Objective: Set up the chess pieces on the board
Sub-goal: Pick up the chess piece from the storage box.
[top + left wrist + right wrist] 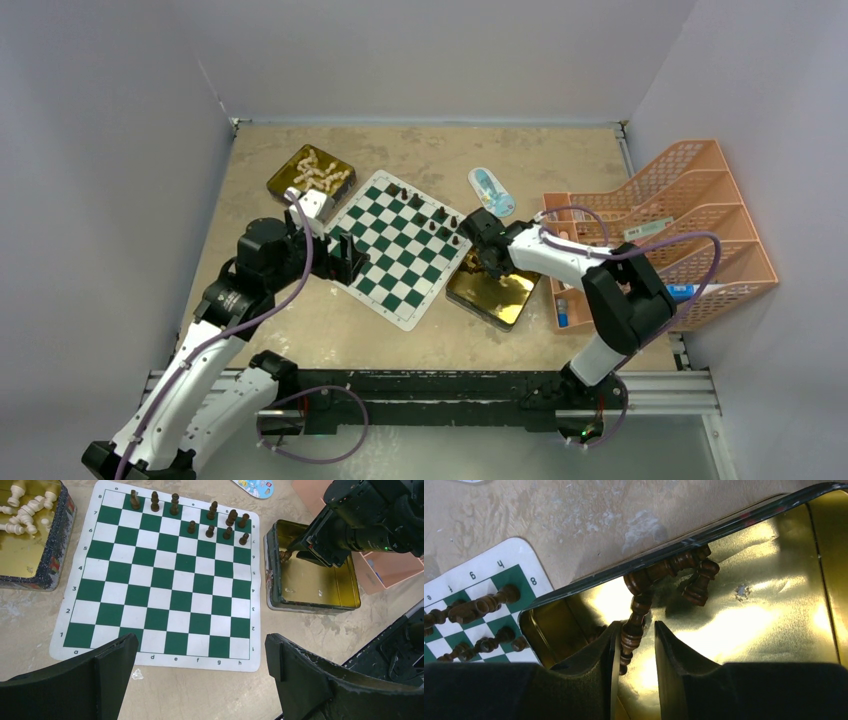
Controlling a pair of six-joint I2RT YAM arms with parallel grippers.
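The green and white board (395,250) (165,575) lies mid-table, with several dark brown chess pieces (430,215) (210,522) standing on its far rows. My right gripper (487,262) (636,626) reaches into the gold tin (495,290) (749,615) to the right of the board. Its jaws stand slightly apart around a lying dark piece (633,630), which touches the left finger and is clear of the right one. Other dark pieces (696,585) lie against the tin's wall. My left gripper (345,258) (200,645) hangs wide open and empty over the board's near edge.
A second gold tin (283,180) (20,555) left of the board holds several cream pieces (318,170) (25,510). An orange file rack (680,220) stands at the right. A blue and white packet (490,190) (252,486) lies behind the board.
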